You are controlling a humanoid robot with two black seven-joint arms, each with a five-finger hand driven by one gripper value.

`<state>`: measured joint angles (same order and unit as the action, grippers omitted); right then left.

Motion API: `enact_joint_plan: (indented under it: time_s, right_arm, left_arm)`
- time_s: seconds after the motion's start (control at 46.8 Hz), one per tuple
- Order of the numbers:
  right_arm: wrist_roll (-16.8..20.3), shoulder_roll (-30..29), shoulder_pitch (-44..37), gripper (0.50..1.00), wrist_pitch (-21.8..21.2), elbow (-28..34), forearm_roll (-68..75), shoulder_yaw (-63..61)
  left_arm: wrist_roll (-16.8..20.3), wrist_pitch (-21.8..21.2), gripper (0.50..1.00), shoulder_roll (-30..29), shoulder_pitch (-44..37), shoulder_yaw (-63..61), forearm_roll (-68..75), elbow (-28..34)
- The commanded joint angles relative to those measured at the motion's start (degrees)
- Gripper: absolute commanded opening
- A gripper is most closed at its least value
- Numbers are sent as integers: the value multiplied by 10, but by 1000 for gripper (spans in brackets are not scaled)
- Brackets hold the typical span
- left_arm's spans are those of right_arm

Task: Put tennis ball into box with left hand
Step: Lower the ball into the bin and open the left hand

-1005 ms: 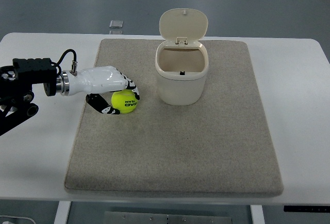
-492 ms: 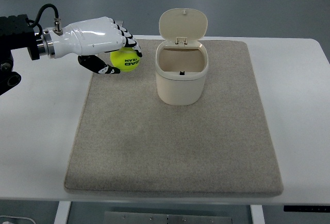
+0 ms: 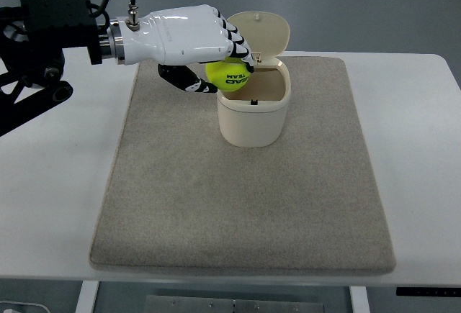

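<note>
My left hand [image 3: 216, 68], white with black fingertips, reaches in from the left and is shut on a yellow-green tennis ball [image 3: 229, 75]. The ball hangs in the air over the left rim of the cream box [image 3: 253, 115], whose hinged lid [image 3: 261, 34] stands open at the back. The box sits on the grey mat [image 3: 245, 198], upright, and its inside looks bare apart from a small dark mark. The right arm does not show.
The mat lies on a white table [image 3: 43, 183]. The black forearm and cable of the left arm [image 3: 50, 29] span the upper left corner. A small grey object that lay behind the mat's back edge is hidden by the hand.
The left hand lifted the ball off the mat, then carried it up and to the right, from left of the box to above its left rim.
</note>
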<state>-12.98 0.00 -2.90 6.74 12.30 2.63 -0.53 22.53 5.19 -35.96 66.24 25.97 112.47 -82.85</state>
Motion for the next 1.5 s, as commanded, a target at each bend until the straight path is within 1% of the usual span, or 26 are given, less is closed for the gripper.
enact_joint_plan:
  time_s: [0.0,0.15,0.278,0.299,0.342,0.363,0.385,0.428,0.47,0.492,0.663,0.727,0.791,1.005,1.048,1.09,1.112,1.197,1.304,1.39,1.475]
  right_arm:
    - [0,0,0,938,0,0,0,0]
    - [0,0,0,940,-1,0,0,0]
    - [0,0,0,938,0,0,0,0]
    - [0,0,0,938,0,0,0,0]
    - [0,0,0,938,-1,0,0,0]
    - [0,0,0,938,0,0,0,0]
    - [0,0,0,938,0,0,0,0]
    - [0,0,0,938,0,0,0,0]
    - [0,0,0,938,0,0,0,0]
    - [0,0,0,938,0,0,0,0]
    - [0,0,0,938,0,0,0,0]
    - [0,0,0,938,0,0,0,0]
    - [0,0,0,938,0,0,0,0]
    - [0,0,0,938,0,0,0,0]
    - [0,0,0,938,0,0,0,0]
    - [0,0,0,938,0,0,0,0]
    - [0,0,0,938,0,0,0,0]
    - [0,0,0,938,0,0,-1,0]
    - [0,0,0,938,0,0,0,0]
    - [0,0,0,938,-1,0,0,0]
    - [0,0,0,938,-1,0,0,0]
  left_arm:
    - [0,0,500,26,6,-9,3,26]
    - [-1,0,500,39,6,-15,3,38]
    - [-1,-1,500,40,7,-14,3,64]
    - [-1,-1,527,41,8,-14,3,67]
    - [-1,-2,681,41,8,-13,2,70]
    - [-1,-2,730,45,8,-13,1,72]
    - [-1,-2,760,50,7,-13,1,74]
    - [-2,-2,776,62,6,-13,1,76]
    - [-2,-2,840,65,5,-13,0,82]
    - [-2,-2,861,68,5,-13,-1,86]
    - [-2,-2,887,75,3,-13,-2,94]
    - [-1,-2,926,75,4,-13,-3,93]
    - [-2,-2,941,75,4,-13,-4,93]
    - [-1,-2,958,63,3,-12,-7,81]
    - [-1,-2,964,49,3,-12,-8,73]
    - [0,-2,990,34,2,-12,-13,65]
    - [0,-2,992,27,0,-12,-17,60]
    - [0,-2,992,-4,-8,-14,-48,41]
    - [0,-4,992,-46,-31,-14,-119,29]
    - [0,-4,994,-79,-51,-14,-192,29]
    - [0,-4,994,-99,-75,-13,-275,33]
